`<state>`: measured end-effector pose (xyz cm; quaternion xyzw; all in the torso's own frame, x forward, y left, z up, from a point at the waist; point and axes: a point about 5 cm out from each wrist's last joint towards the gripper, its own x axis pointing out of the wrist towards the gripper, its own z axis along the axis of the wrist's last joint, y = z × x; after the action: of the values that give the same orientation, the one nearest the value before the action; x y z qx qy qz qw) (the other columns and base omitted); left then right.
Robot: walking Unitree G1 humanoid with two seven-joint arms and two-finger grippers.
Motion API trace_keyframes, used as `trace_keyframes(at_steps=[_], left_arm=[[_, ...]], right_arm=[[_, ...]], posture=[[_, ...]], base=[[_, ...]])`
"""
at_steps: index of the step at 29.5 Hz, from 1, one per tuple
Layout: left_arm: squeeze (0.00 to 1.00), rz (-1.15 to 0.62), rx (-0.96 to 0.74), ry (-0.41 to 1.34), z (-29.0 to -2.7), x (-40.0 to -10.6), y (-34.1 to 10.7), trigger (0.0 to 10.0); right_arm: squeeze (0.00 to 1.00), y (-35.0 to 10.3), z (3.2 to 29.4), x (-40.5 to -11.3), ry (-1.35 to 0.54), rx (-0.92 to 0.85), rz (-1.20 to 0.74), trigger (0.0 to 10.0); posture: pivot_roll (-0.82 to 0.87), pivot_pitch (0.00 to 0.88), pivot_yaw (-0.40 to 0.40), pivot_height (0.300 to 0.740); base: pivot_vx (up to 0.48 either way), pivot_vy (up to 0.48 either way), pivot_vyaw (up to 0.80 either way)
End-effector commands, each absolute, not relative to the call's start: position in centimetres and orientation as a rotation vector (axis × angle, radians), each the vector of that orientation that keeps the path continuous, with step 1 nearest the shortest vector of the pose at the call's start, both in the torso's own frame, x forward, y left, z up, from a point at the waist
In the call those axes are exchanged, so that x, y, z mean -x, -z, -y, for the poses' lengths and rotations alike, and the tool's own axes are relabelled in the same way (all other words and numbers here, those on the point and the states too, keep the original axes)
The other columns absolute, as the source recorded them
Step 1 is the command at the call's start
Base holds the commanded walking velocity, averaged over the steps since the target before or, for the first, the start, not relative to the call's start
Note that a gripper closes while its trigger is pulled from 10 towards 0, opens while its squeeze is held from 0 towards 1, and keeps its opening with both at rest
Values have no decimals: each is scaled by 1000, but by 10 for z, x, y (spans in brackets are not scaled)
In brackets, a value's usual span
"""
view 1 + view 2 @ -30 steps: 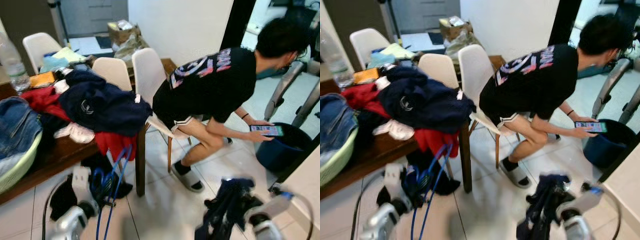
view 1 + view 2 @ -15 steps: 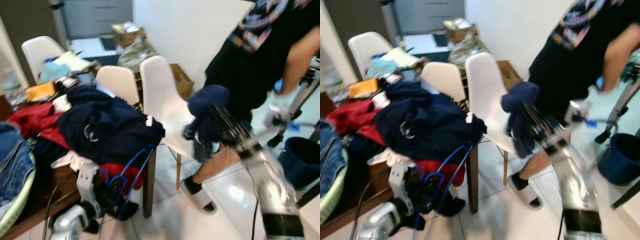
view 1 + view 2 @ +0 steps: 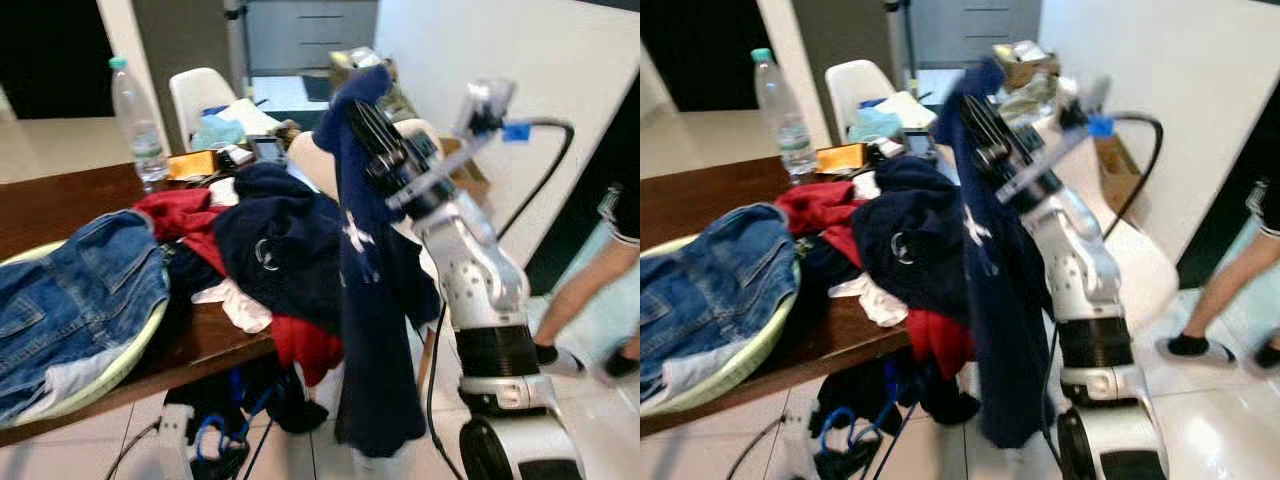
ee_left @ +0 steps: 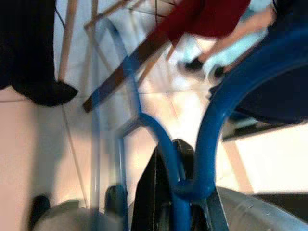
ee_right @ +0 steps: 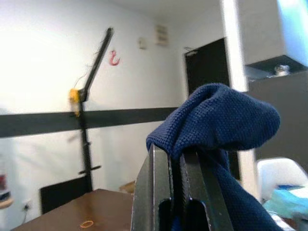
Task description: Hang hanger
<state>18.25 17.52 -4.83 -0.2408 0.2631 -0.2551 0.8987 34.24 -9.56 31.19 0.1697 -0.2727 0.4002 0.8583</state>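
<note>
Above the near edge of the dark brown wooden table (image 3: 60,205): my right end effector (image 3: 368,125), raised high, its two black fingers (image 5: 166,192) pinched together on a fold of a long navy-blue knitted garment (image 3: 372,330). The garment drapes over the fingertips and hangs straight down past the table edge towards the pale tiled floor (image 3: 600,400).

Low by the floor, under the table edge: my left end effector (image 4: 175,166), fingers clamped on the neck of a blue plastic clothes hanger (image 4: 211,120) (the head views show it only as blue loops (image 3: 845,430) in shadow). The hanger's hook curls just above the fingertips, and its frame runs away from them over the tiles.

On the table:
- heap of clothes, one dark navy sweatshirt (image 3: 275,240) on top, a red garment (image 3: 175,215) beneath it, a white piece (image 3: 235,300) at the near side;
- pale green round basket (image 3: 110,355) holding blue denim (image 3: 75,295);
- clear plastic water bottle (image 3: 135,125), upright, near the far edge;
- small orange box (image 3: 195,163) and other clutter, too blurred to itemise.

Beyond the table: a white moulded chair (image 3: 205,90).

At far right: a person's bare legs (image 3: 590,300) in dark socks and grey slides, standing on the tiles.
</note>
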Motion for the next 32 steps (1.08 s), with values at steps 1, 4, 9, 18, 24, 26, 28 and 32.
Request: trace_keyframes(at_steps=[1,4,9,18,24,26,28,32], left_arm=[[0,-550,531,524,-175,-178,52,10000],[0,-552,537,512,-175,-176,53,10000],[0,-545,550,486,-174,-174,54,10000],[0,-498,600,380,-178,-176,53,10000],[0,-474,608,374,-181,-176,52,10000],[0,-468,609,380,-181,-176,51,10000],[0,-465,610,386,-181,-176,51,10000],[0,-510,621,487,-175,-170,52,10000]], right_arm=[[0,-319,77,-342,-891,-330,563,10000],[0,-326,71,-346,-887,-319,568,10000],[0,-340,63,-354,-850,-290,577,10000],[0,-338,51,-375,-684,-165,495,10000],[0,-335,51,-376,-668,-135,484,10000],[0,-332,52,-378,-648,-123,473,10000],[0,-331,54,-379,-632,-119,466,10000],[0,-335,61,-383,-597,-154,474,10000]], posture=[[178,0,-66,740],[181,0,-70,740],[186,0,-76,740],[203,0,-95,740],[205,0,-97,740],[203,0,-96,740],[203,0,-95,740],[197,0,-91,740]], base=[[0,0,800],[0,0,800],[0,0,800],[0,0,356],[341,0,0],[480,0,0],[480,0,0],[480,0,0]])
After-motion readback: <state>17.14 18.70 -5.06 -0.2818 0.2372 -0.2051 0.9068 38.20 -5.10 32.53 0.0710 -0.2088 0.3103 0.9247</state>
